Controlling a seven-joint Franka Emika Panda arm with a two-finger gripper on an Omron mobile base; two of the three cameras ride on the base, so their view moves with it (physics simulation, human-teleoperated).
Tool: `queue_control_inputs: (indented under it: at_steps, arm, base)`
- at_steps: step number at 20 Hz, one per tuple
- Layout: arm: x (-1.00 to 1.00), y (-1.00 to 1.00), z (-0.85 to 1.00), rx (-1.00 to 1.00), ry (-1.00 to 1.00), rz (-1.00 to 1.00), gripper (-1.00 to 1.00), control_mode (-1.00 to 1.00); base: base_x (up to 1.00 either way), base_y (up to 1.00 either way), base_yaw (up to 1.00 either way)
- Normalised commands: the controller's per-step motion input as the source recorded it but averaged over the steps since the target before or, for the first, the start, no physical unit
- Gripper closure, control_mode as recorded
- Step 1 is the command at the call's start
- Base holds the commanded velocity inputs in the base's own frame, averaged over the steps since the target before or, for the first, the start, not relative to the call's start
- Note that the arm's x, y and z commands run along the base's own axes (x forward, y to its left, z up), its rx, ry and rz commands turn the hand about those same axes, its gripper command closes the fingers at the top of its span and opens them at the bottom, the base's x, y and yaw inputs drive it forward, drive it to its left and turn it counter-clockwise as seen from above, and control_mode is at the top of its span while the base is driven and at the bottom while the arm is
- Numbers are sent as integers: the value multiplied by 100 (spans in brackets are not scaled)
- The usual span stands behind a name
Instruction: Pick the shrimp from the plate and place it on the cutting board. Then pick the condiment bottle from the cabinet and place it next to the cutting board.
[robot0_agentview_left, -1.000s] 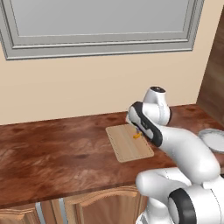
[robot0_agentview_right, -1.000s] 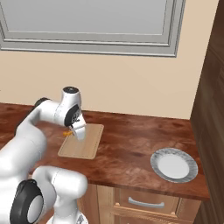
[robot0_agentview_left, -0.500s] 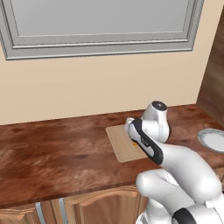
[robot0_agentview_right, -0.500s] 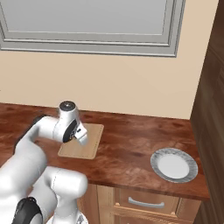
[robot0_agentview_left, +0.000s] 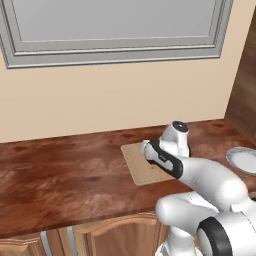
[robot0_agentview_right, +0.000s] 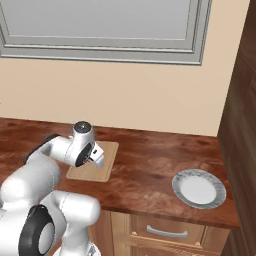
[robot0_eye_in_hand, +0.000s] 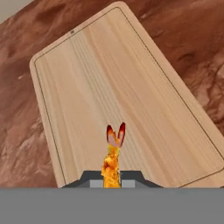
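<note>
My gripper (robot0_eye_in_hand: 112, 183) stayed clamped on the shrimp (robot0_eye_in_hand: 113, 153), a small curved orange piece with a forked tail, held low over the cutting board (robot0_eye_in_hand: 109, 96), a pale grooved wooden rectangle on the mottled red-brown surface (robot0_agentview_left: 60, 175). The glossy white plate (robot0_agentview_right: 199, 188) sat bare, well apart. I judged release and the bottle errand still lay ahead.

Shrimp (robot0_eye_in_hand: 113, 155): mottled orange and yellow, with a forked tail tipped red. Cutting board (robot0_eye_in_hand: 118, 96): pale tan wood with fine straight grain and a thin dark groove line near its edge. Table (robot0_agentview_left: 65, 175): glossy reddish-brown with darker mottled swirls. Plate (robot0_agentview_right: 199, 188): white centre, speckled grey-silver rim. Wall (robot0_agentview_right: 125, 95): plain beige. Window frame (robot0_agentview_left: 115, 52) at upper frame: light grey.
</note>
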Motion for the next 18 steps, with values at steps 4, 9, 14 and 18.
queue_control_inputs:
  at_steps: [4,9,14,18]
  arm:
    - [47,0,-5,-5,21,7,100,-100]
    - [35,0,-5,-6,21,5,100,-100]
    - [31,2,-9,-5,15,6,100,-100]
    - [18,6,-29,-6,4,8,100,-100]
  base:
    - [0,0,0]
    - [0,0,0]
    - [0,0,0]
    - [0,0,0]
